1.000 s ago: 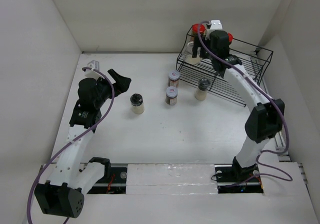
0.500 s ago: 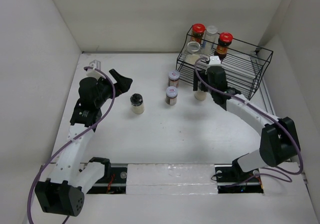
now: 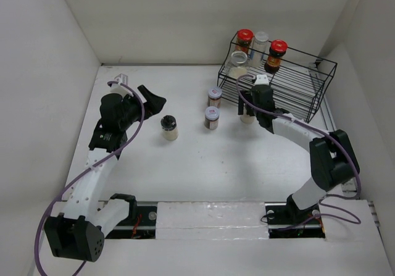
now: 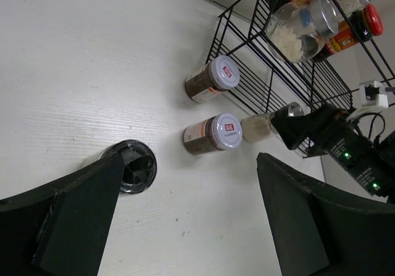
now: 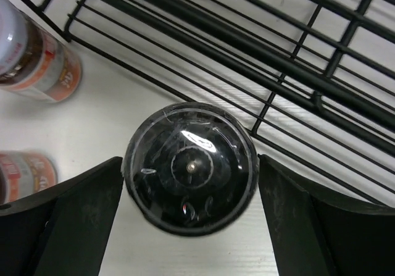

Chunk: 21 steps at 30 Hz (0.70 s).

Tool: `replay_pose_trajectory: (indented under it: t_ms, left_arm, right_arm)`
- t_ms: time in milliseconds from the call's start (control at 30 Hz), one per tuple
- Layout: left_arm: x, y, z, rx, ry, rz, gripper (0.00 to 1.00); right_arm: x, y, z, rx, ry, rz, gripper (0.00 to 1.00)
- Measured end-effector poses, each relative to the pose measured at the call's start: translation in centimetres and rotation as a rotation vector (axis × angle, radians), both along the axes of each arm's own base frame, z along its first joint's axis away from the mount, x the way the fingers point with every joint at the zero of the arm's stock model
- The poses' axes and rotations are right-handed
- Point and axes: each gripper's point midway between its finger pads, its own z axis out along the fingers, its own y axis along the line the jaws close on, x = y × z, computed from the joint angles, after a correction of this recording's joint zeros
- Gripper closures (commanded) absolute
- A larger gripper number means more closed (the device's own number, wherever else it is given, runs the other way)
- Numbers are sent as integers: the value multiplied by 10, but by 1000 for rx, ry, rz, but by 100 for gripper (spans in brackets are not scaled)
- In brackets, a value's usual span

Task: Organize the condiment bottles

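Note:
In the right wrist view a pale-filled jar with a dark domed lid (image 5: 190, 168) stands on the table against the rack's front edge. My right gripper (image 5: 191, 165) is open with one finger on each side of that lid, low over it; the top view shows the same jar (image 3: 247, 117) under this gripper (image 3: 250, 106). Two silver-lidded brown jars (image 3: 214, 95) (image 3: 212, 117) stand just left of it. A black-lidded jar (image 3: 168, 126) stands further left. My left gripper (image 4: 190, 183) hangs open and empty, with the black-lidded jar (image 4: 133, 166) beside its left finger.
The black wire rack (image 3: 308, 84) stands at the back right. On its upper tier are two red-lidded jars (image 3: 245, 38) (image 3: 278, 47), a silver-lidded jar (image 3: 261, 39) and a clear jar with white contents (image 3: 239, 60). White walls close in the table.
My right arm came down from the rack's upper tier to the pale jar in front of the rack and now straddles its lid. The left arm barely shifted.

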Motion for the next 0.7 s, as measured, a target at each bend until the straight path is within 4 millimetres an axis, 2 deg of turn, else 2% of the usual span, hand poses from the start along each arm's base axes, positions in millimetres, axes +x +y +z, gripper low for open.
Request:
replay_pose_trajectory:
  t_ms: [100, 133, 200, 233, 300, 500, 600, 700]
  left_arm:
    - [0, 0, -1, -1, 2, -2, 16]
    - [0, -1, -1, -1, 3, -3, 16]
    - [0, -1, -1, -2, 4, -4, 16]
    - [0, -1, -1, -2, 5, -5, 16]
    - [0, -2, -2, -3, 9, -8, 16]
    - [0, -3, -3, -5, 12, -14, 16]
    - [1, -3, -5, -4, 18, -14, 16]
    - [2, -3, -8, -3, 26, -15, 16]
  right_arm:
    - [5, 0, -16, -23, 29, 3, 22]
    - [6, -1, -19, -31, 33, 1, 22]
    - [7, -3, -20, -44, 29, -16, 26]
    - [9, -4, -18, -51, 16, -26, 34]
    - [12, -4, -12, -58, -13, -38, 42]
    - [10, 9, -4, -79, -49, -23, 47]
    - [0, 24, 13, -66, -70, 28, 47]
    - [-11, 38, 53, -15, -140, 96, 48]
